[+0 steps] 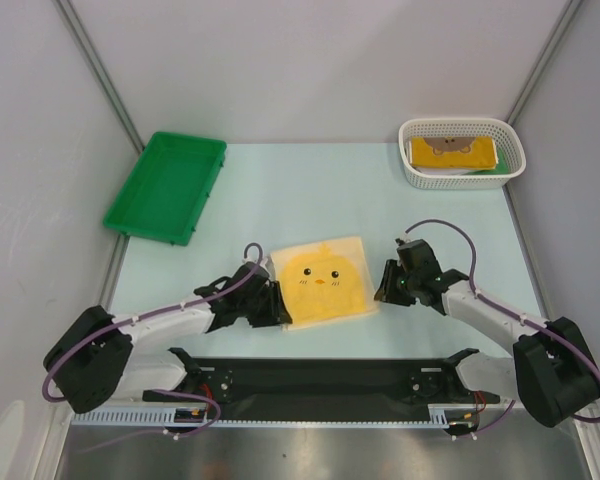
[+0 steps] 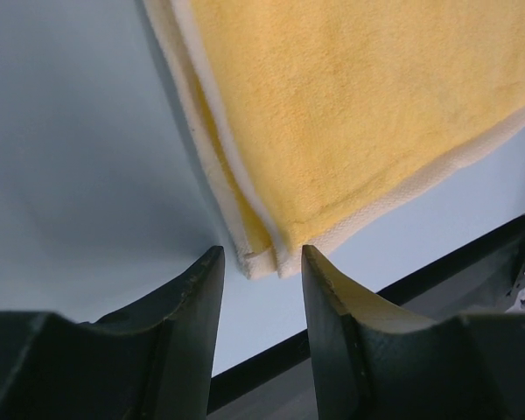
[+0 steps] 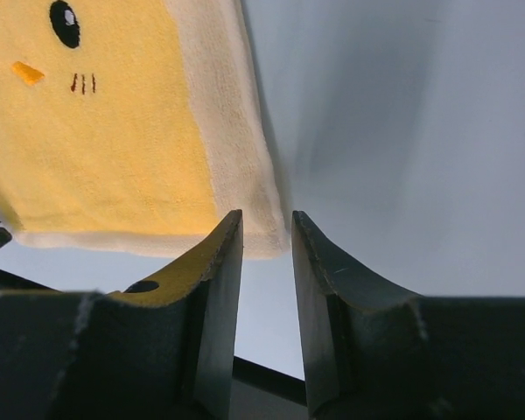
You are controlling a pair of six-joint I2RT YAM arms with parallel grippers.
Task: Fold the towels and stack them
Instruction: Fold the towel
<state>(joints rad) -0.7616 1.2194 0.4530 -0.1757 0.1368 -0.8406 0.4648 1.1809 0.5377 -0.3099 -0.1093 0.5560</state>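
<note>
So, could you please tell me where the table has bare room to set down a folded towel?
The widest bare patch of table lies between the green tray and the white basket, beyond the yellow towel. Nearer the arms it is crowded: the left hand and right hand flank the towel's near corners.

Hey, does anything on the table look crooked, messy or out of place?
Minor only. The folded yellow chick towel lies slightly askew on the table, and in the left wrist view its layers' edges are offset at the corner, not flush. The green tray sits angled too. Nothing spilled or damaged.
</note>
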